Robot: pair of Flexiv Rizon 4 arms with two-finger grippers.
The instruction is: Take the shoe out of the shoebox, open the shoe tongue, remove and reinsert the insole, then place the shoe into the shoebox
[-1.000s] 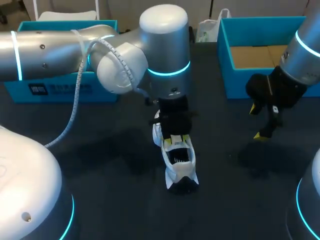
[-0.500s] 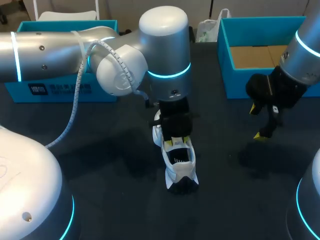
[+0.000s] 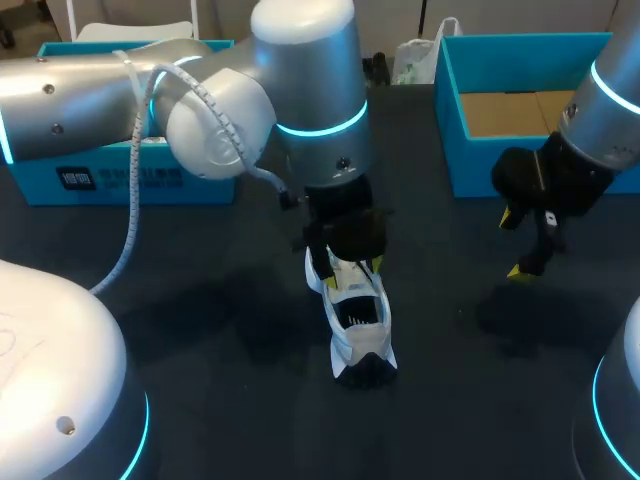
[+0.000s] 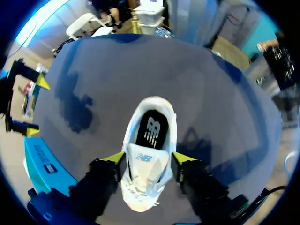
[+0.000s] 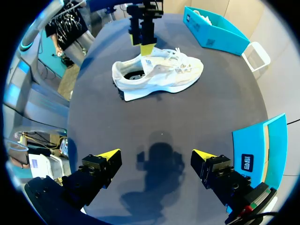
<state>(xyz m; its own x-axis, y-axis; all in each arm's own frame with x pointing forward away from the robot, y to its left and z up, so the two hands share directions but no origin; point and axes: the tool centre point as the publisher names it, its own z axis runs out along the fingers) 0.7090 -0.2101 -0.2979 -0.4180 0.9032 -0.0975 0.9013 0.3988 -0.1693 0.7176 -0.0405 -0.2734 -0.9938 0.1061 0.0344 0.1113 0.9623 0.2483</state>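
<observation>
Dark table (image 3: 200, 330) carries everything, and both arms hang over it. Left claw (image 4: 149, 158) stands straight above the white shoe (image 5: 164, 77), fingers spread wide and gripping nothing. Its two yellow tips sit one on each side of the tongue (image 4: 145, 165), level with the tongue's upper edge. I cannot tell whether either tip brushes the fabric. The shoe stands upright on its sole directly under this claw. Its laced front lies beneath the fingers and its heel end points out ahead of them. Just ahead of the tips the mouth of the shoe is open, and the black insole (image 4: 151, 130) lies flat inside it.

Right claw (image 5: 156, 154) hangs well apart from the shoe, which lies far ahead of it. Its fingers are spread wide too, with nothing between them and bare table under them. Beside this claw is the teal shoebox (image 3: 490, 170), open at the top with a brown cardboard floor showing. A second teal box (image 3: 120, 180) sits at the far side of the table from the right claw, beyond the left arm.
</observation>
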